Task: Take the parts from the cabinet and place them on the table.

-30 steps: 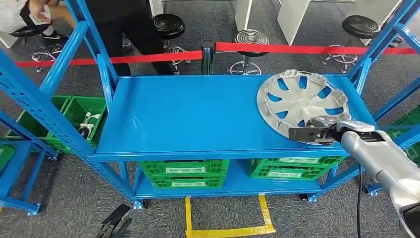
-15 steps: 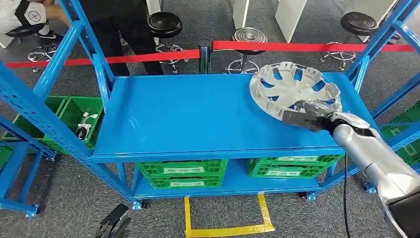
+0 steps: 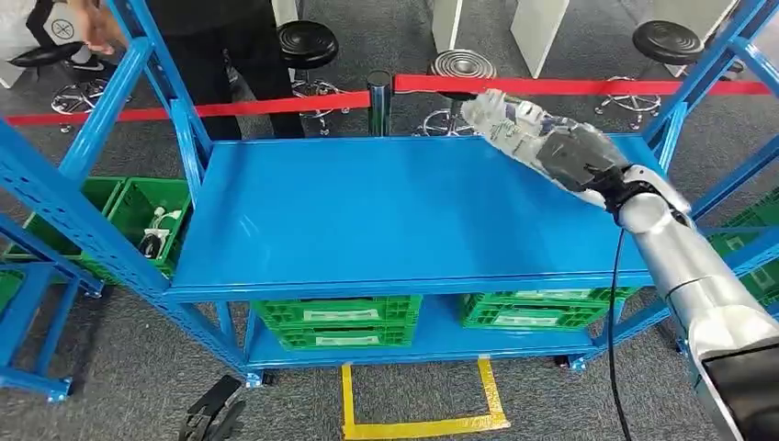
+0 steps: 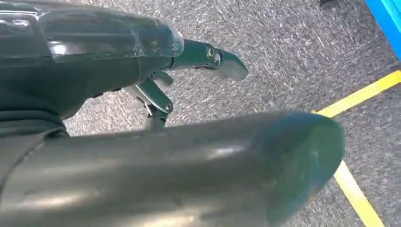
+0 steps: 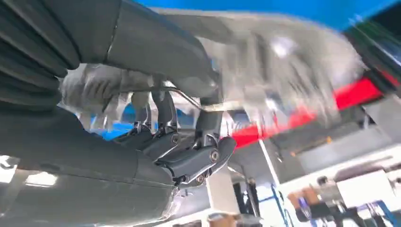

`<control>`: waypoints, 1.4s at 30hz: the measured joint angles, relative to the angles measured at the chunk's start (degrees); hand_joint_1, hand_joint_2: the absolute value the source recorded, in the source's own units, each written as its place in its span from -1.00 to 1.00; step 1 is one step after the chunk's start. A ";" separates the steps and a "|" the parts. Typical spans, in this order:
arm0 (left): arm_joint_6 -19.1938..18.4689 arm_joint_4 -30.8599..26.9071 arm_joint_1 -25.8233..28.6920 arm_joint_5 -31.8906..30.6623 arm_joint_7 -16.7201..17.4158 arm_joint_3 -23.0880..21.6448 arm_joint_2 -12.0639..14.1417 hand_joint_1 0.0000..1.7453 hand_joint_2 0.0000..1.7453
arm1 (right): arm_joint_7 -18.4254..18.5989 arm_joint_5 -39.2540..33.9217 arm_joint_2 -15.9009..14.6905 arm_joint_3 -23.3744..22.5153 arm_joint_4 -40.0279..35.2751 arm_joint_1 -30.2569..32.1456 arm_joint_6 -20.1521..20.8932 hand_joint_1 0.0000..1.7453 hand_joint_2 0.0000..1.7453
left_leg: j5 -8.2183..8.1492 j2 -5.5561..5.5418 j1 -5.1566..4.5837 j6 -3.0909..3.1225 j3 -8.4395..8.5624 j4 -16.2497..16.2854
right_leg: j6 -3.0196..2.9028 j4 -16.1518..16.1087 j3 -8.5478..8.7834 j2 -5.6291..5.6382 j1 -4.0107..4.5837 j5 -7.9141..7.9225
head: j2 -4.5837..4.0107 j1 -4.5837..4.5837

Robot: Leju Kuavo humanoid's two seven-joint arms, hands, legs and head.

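Note:
A silver wheel cover (image 3: 501, 118) is up off the blue shelf (image 3: 367, 211), tilted steeply and blurred, over the shelf's far right corner. My right hand (image 3: 579, 156) grips it by its rim, with the arm reaching in from the right. In the right wrist view the dark fingers (image 5: 189, 156) curl under the wheel cover (image 5: 283, 66), which is smeared by motion. My left hand (image 4: 156, 94) hangs low over the grey carpet, fingers apart and holding nothing; it also appears as dark fingers at the bottom, left hand (image 3: 213, 412).
Green crates (image 3: 340, 322) sit on the lower shelf and more green crates (image 3: 138, 216) stand to the left. A person (image 3: 220, 46) stands behind the red barrier tape (image 3: 276, 106) among black stools. Blue rack uprights (image 3: 83, 202) flank the shelf. Yellow floor tape (image 3: 423, 427) lies below.
My right hand has lifted the wheel cover off the shelf and carried it up and back, tipping it from flat to steeply tilted. The camera view has shifted slightly.

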 joint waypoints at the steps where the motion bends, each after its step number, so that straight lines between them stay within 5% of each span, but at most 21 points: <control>1: -0.02 -0.13 0.01 -0.07 0.00 0.00 -0.02 -1.00 -1.00 | -0.02 -0.26 0.20 -0.74 -0.42 0.10 -0.35 1.00 -1.00 | 0.00 -0.04 0.00 0.00 0.00 0.00 | 0.00 0.00 0.00 -0.01 0.00 0.00 | 0.00 0.02; 20: 0.28 -0.41 0.10 -1.51 -1.95 0.85 -0.24 -1.00 -1.00 | 2.56 -9.53 2.80 -15.12 -15.24 4.61 -5.94 1.00 -1.00 | 0.01 -0.92 0.00 -0.01 -0.06 0.01 | -0.04 -0.01 0.04 -0.36 -0.01 -0.04 | 0.00 0.00; 42: 0.39 -0.41 0.12 -1.68 -2.43 0.85 -0.33 -1.00 -1.00 | 3.26 -10.08 2.93 -18.84 -20.83 5.49 -6.05 1.00 -1.00 | 0.01 -0.88 0.00 -0.01 -0.07 0.01 | -0.05 -0.02 0.04 -0.40 -0.01 -0.05 | 0.00 0.00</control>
